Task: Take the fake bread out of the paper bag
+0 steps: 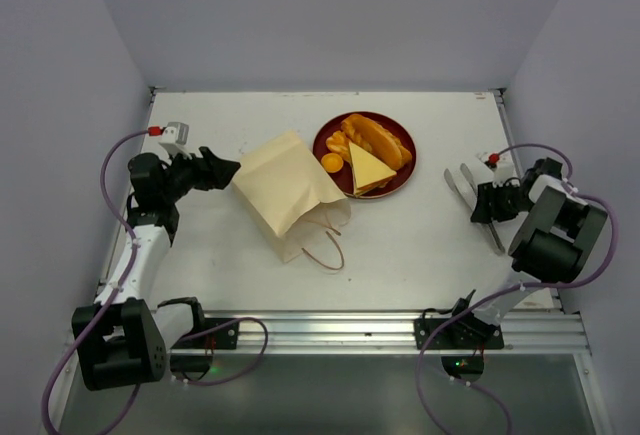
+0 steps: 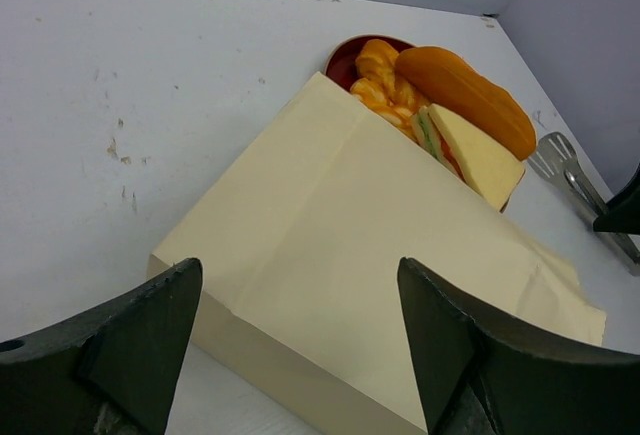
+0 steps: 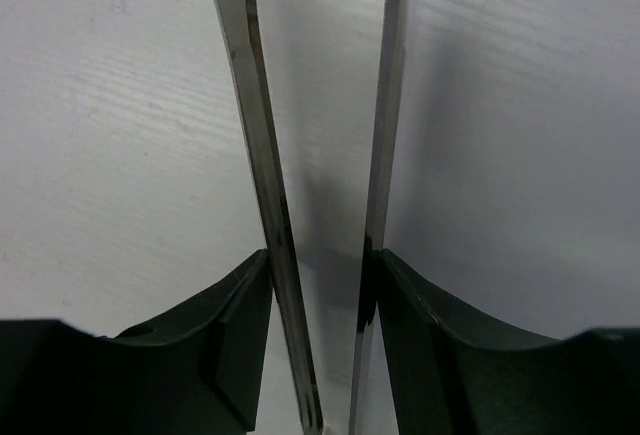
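Fake bread [image 1: 372,155] on plate [image 1: 322,143] beside paper bag [image 1: 285,190]

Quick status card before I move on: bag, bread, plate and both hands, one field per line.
paper bag: lying flat on its side, cord handles toward the near edge
fake bread: several pieces, all on the plate
red plate: beyond the bag, rim meeting the bag's edge
left hand: open, at the bag's closed end, holding nothing
right hand: half open around metal tongs, far right
bag contents: cannot tell, inside not visible
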